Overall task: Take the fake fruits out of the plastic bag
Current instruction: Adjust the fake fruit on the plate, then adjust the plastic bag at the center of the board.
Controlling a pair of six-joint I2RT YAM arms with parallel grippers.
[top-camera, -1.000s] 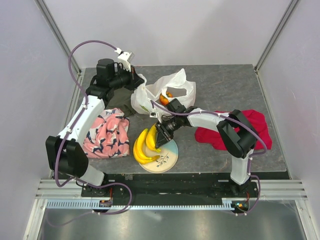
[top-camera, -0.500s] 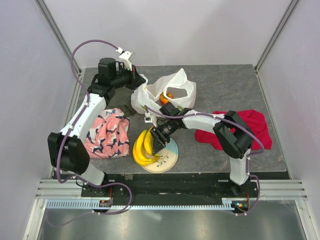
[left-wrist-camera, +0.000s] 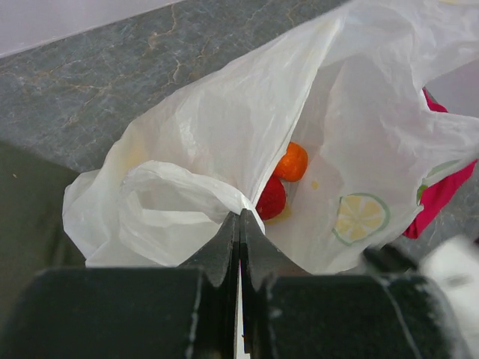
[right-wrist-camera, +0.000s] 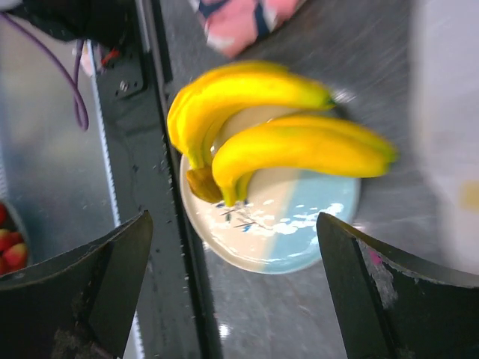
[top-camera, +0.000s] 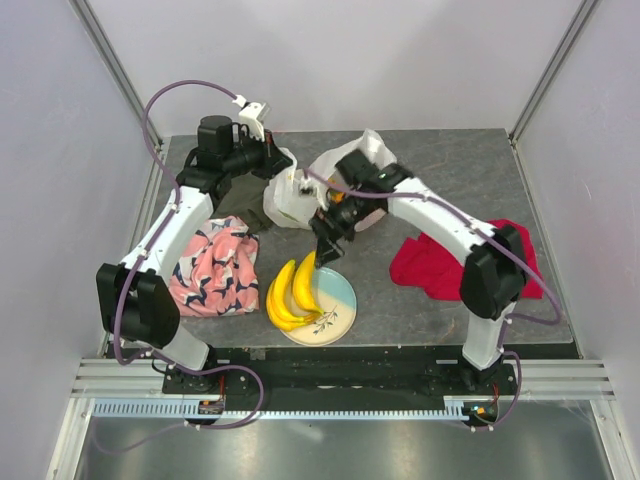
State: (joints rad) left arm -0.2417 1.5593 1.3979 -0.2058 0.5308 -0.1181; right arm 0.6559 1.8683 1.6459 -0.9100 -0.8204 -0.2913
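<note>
Grey marbled tabletop (top-camera: 450, 165) sat between pale walls (top-camera: 350, 60). At upper centre the plastic bag (top-camera: 283, 200) lay with its handle pinched in the left gripper (left-wrist-camera: 239, 217), jaws clamped tight on it; an orange fruit (left-wrist-camera: 290, 161) and a red apple (left-wrist-camera: 271, 198) sat inside. Below it, the right gripper (top-camera: 327, 245) hung spread wide and empty over the bananas (top-camera: 290, 292) on the plate (top-camera: 340, 305).

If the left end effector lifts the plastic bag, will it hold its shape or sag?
Likely sags: the plastic bag is thin crinkled film, bunched where the left end effector pinches it. Its round orange fruit and red fruit would probably roll to the lowest point.
</note>
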